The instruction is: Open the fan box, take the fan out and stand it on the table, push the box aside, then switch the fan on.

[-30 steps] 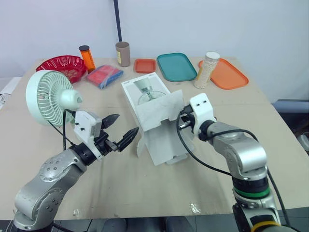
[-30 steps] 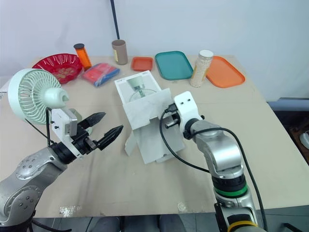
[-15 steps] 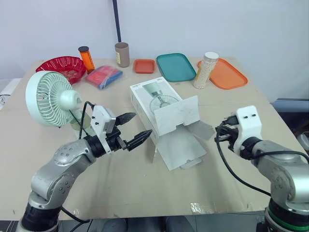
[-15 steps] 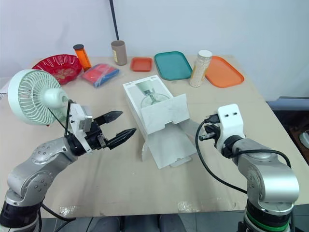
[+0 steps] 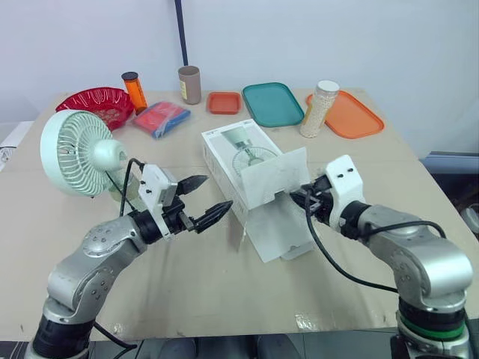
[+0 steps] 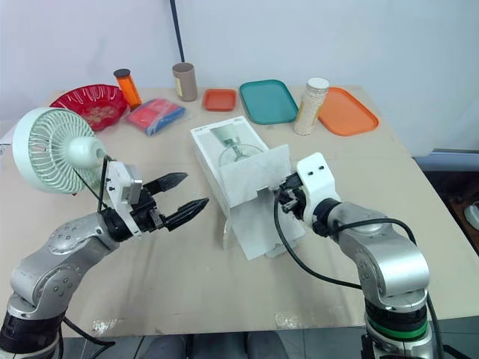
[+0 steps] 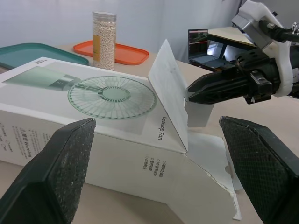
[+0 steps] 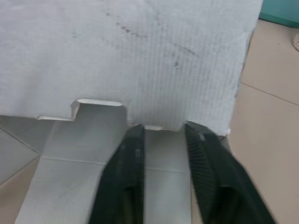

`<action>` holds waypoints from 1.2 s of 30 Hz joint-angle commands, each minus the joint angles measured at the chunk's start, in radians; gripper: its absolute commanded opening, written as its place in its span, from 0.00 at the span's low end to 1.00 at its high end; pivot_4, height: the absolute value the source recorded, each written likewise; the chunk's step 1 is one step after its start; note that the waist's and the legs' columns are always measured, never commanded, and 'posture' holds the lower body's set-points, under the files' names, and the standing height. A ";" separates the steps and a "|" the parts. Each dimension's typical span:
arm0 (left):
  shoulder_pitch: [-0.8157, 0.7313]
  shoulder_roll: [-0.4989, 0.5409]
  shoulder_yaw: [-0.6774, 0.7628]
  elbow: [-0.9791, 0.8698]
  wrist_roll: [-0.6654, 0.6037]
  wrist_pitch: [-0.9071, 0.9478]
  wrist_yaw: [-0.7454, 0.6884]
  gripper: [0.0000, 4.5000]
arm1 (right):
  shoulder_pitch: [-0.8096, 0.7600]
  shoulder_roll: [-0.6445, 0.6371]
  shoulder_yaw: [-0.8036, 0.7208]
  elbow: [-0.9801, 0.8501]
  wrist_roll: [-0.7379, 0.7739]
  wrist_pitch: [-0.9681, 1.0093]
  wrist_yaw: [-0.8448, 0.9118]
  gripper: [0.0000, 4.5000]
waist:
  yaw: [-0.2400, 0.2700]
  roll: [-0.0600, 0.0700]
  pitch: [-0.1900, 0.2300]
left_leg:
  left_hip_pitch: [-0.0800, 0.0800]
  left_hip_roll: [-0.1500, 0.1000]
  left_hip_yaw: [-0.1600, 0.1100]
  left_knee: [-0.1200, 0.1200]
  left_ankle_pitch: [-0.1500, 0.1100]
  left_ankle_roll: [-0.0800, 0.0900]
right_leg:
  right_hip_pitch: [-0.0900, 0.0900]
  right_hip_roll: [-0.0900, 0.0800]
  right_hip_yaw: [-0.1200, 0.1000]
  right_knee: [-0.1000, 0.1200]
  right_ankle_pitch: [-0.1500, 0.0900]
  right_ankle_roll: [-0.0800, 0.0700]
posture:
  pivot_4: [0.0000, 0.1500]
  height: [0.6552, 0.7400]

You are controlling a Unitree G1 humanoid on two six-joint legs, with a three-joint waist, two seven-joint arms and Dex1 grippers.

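Observation:
The pale green fan (image 5: 75,152) stands upright on the table's left side, with a black cable hanging by its base. The white fan box (image 5: 236,149) lies in the middle, its end flap (image 5: 273,178) raised and its lower flaps spread on the table. My left gripper (image 5: 213,193) is open, just left of the box and pointing at its side without touching it. My right gripper (image 5: 297,196) reaches in from the right. Its fingers (image 8: 131,158) are close together, and their tips meet the raised flap's free edge (image 8: 145,125).
Along the far edge stand a red bowl (image 5: 97,101), an orange bottle (image 5: 135,90), a brown tube (image 5: 189,82), a blue-red packet (image 5: 161,117), a small orange tray (image 5: 224,102), a teal tray (image 5: 273,103), a jar of white grains (image 5: 318,108) and an orange tray (image 5: 352,114).
The box slid and turned a little to the right a second ago. My right gripper then drew back to the right and has now returned to the flap's edge. The left gripper has moved closer to the box.

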 commanded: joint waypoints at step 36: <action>0.052 -0.029 -0.006 -0.097 0.009 -0.017 0.076 1.00 | -0.064 -0.090 0.042 0.340 -0.111 -0.348 0.063 0.01 | 0.002 0.000 0.000 | -0.001 0.000 0.000 0.004 -0.001 0.002 | 0.002 0.000 0.000 0.000 0.000 0.001 | 1.00 1.00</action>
